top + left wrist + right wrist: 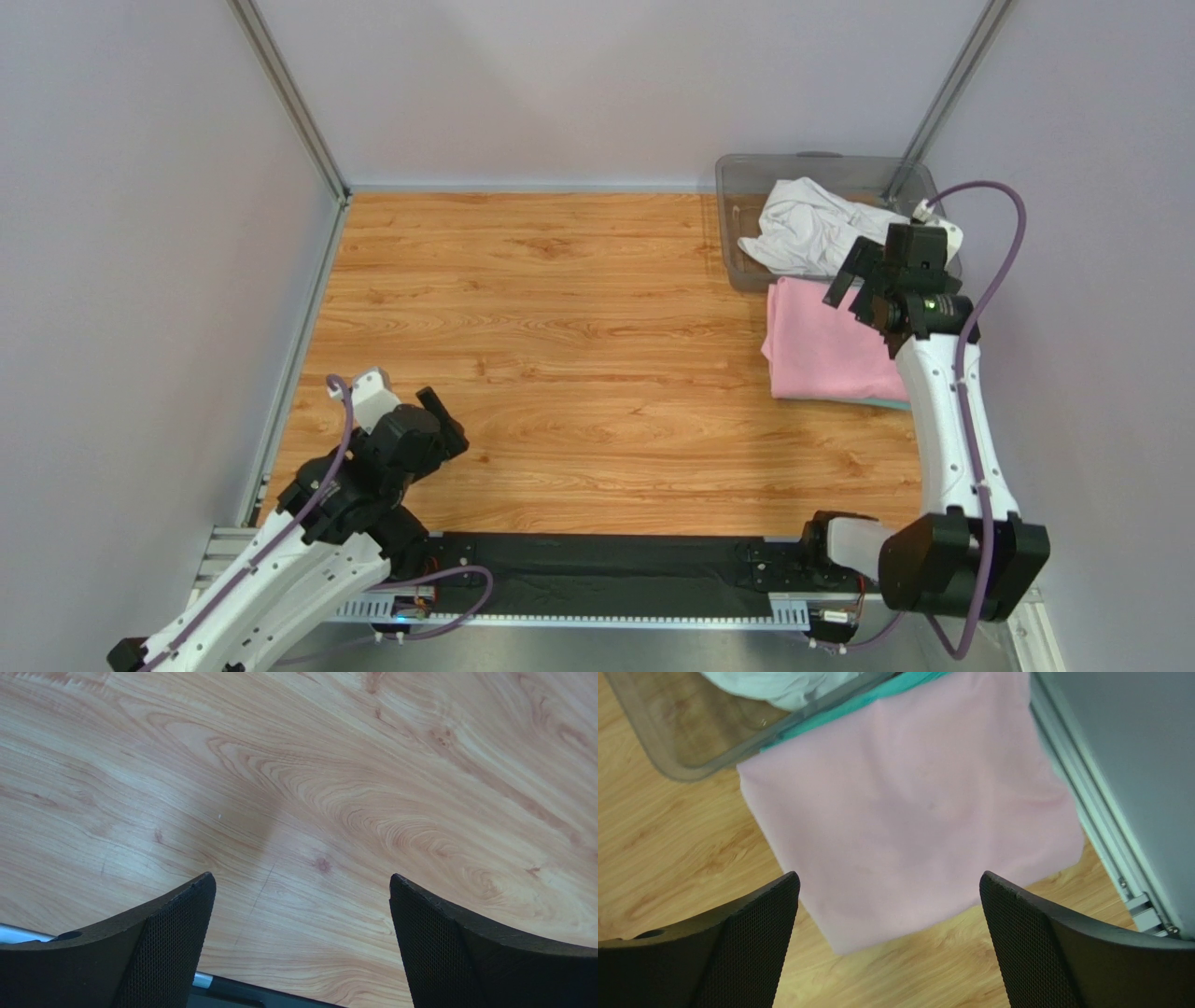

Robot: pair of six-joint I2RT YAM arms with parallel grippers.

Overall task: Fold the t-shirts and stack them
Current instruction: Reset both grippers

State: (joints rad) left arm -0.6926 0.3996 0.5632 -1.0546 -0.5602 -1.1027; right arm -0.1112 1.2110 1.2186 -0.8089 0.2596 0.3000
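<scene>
A folded light pink t-shirt [828,343] lies on the wooden table at the right, on top of a teal t-shirt whose edge shows in the right wrist view [836,715]. The pink shirt lies in the middle of that view [913,812]. A crumpled white t-shirt [814,224] lies in the clear grey bin [744,175] behind them. My right gripper [859,280] is open and empty, raised over the pink shirt [889,903]. My left gripper [438,416] is open and empty above bare wood near the front left [302,910].
The bin's corner [675,756] sits just beyond the pink shirt. A metal frame rail [1102,847] and the right wall run close beside the shirts. A black strip [617,574] lies along the table's near edge between the arm bases.
</scene>
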